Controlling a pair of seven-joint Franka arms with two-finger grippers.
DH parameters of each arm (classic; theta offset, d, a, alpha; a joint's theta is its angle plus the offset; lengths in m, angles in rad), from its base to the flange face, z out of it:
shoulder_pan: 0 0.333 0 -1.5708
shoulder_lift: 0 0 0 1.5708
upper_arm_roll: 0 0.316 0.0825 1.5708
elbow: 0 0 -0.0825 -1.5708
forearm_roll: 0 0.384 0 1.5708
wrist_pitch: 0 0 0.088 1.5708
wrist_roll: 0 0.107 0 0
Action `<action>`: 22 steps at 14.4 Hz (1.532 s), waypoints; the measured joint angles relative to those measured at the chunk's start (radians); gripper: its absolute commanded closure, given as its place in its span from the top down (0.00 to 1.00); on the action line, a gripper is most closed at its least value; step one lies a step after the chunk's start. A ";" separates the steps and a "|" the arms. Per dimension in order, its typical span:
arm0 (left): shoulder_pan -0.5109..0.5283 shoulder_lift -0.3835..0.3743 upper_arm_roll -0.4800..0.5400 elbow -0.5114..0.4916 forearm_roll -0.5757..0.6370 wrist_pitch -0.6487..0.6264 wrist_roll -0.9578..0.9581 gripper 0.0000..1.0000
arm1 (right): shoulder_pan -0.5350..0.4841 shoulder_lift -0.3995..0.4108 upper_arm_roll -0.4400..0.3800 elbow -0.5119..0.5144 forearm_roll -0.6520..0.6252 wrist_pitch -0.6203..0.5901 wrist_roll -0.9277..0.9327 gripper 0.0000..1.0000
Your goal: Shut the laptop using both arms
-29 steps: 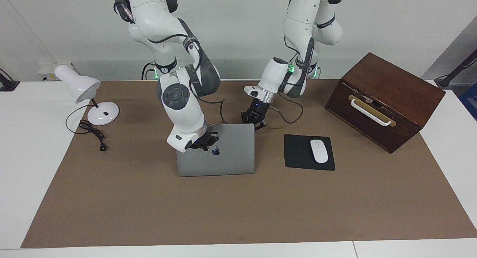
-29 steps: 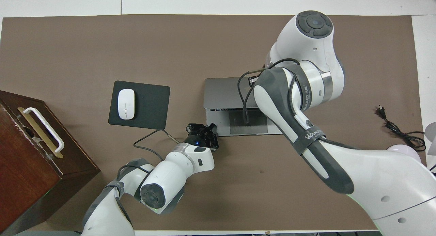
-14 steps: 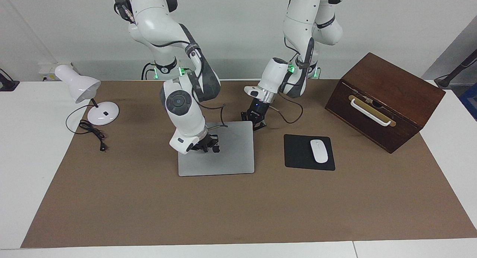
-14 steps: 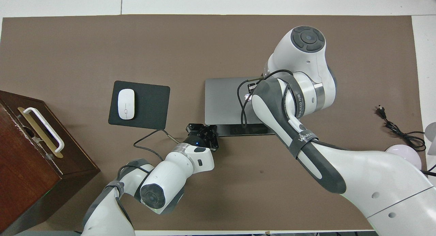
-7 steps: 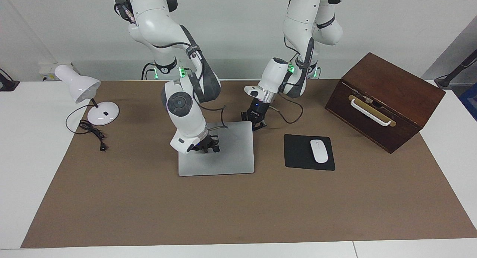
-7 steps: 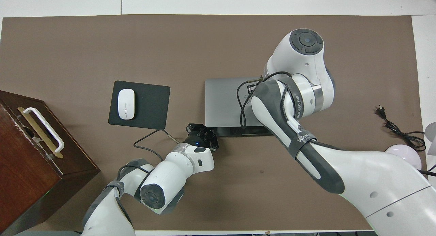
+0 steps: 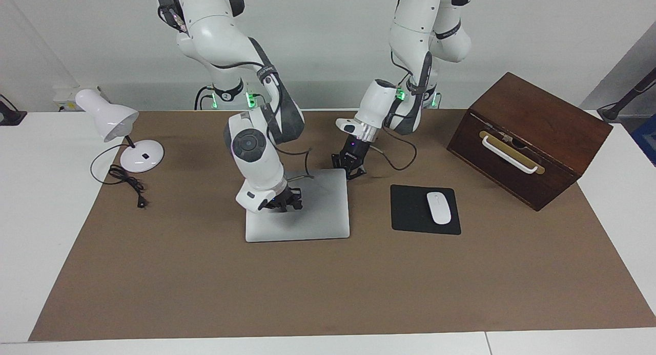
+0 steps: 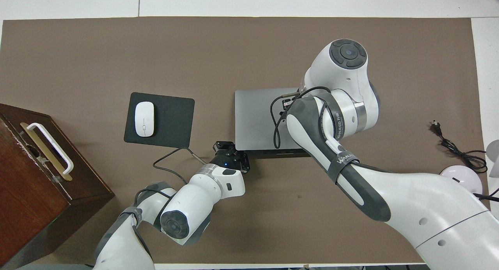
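The wooden box (image 7: 528, 140) with a white handle (image 7: 510, 155) sits shut at the left arm's end of the table; its contents are not visible. The brown mat (image 7: 328, 288) covers most of the white table (image 7: 41, 232), and a plain white wall rises at the robots' end.

The laptop (image 7: 318, 211) lies under the right gripper (image 7: 283, 202), lid nearly flat; in the overhead view a thin dark strip of its base shows at the edge nearest the robots. The right gripper is down on the lid. Whether its fingers are spread or pressed together I cannot tell, and the overhead view hides it under the arm.

The left gripper (image 7: 350, 166) is at the laptop's corner nearest the robots, on the mouse pad's side. Its finger state also cannot be told.

The black mouse pad (image 7: 410, 211) with the white mouse (image 7: 438, 207) lies beside the laptop toward the left arm's end. The desk lamp (image 7: 120, 132) and its cord (image 7: 125, 183) are toward the right arm's end, cut off in the overhead view.
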 measured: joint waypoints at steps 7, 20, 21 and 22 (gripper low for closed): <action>0.000 0.000 0.000 -0.001 0.000 0.003 0.012 0.00 | 0.004 0.000 0.001 -0.018 0.000 0.029 0.008 0.00; 0.000 0.001 0.000 -0.002 0.000 0.006 0.020 0.00 | 0.005 -0.031 0.003 0.016 0.000 -0.057 0.030 0.00; 0.000 0.001 0.000 -0.002 0.000 0.006 0.020 0.00 | 0.005 -0.037 0.003 0.023 0.000 -0.073 0.030 0.00; 0.000 0.001 0.000 -0.002 0.000 0.006 0.020 0.00 | 0.005 -0.044 0.003 0.029 0.000 -0.087 0.030 0.00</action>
